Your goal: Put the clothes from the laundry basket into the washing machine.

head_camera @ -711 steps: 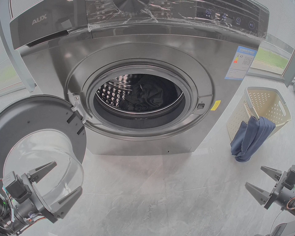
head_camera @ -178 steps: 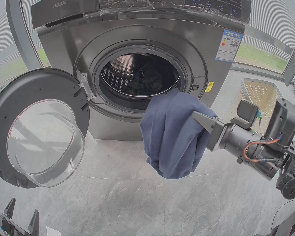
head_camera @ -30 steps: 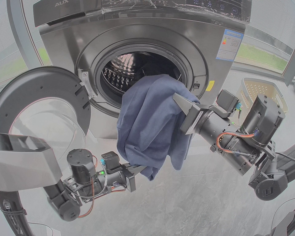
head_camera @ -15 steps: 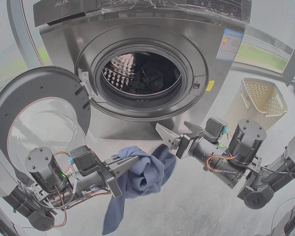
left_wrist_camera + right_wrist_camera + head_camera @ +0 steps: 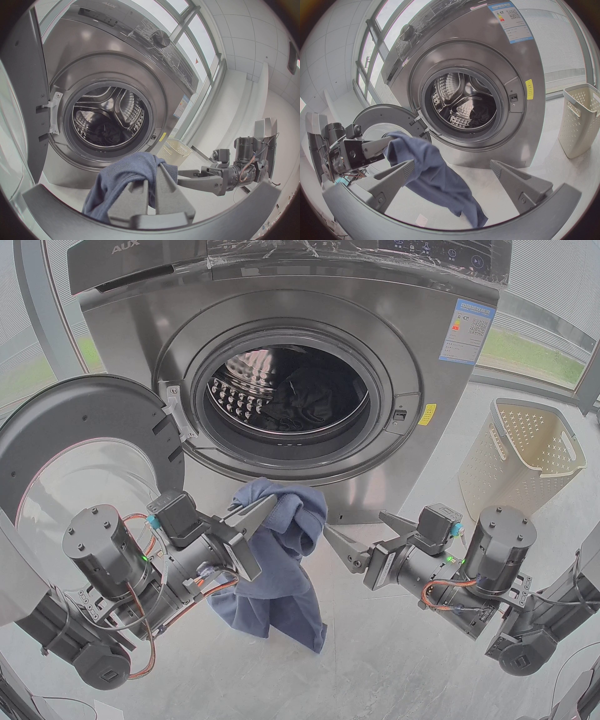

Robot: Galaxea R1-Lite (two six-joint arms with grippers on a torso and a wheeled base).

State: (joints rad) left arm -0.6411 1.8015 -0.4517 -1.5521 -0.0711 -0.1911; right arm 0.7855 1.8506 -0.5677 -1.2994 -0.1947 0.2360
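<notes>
The left jaws clamp the blue garment (image 5: 281, 580), handed over by the right jaws, which now stand spread and empty just beside it. Lifted since a moment ago, it hangs below the open drum (image 5: 247, 393) of the washing machine (image 5: 400, 334), not yet inside; the laundry basket (image 5: 531, 452) looks empty.

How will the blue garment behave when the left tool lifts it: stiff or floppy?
Probably floppy: the blue garment hangs in loose folds below the left tool. Likely light, since one pinched bunch carries it all. Its hanging end may drag.
</notes>
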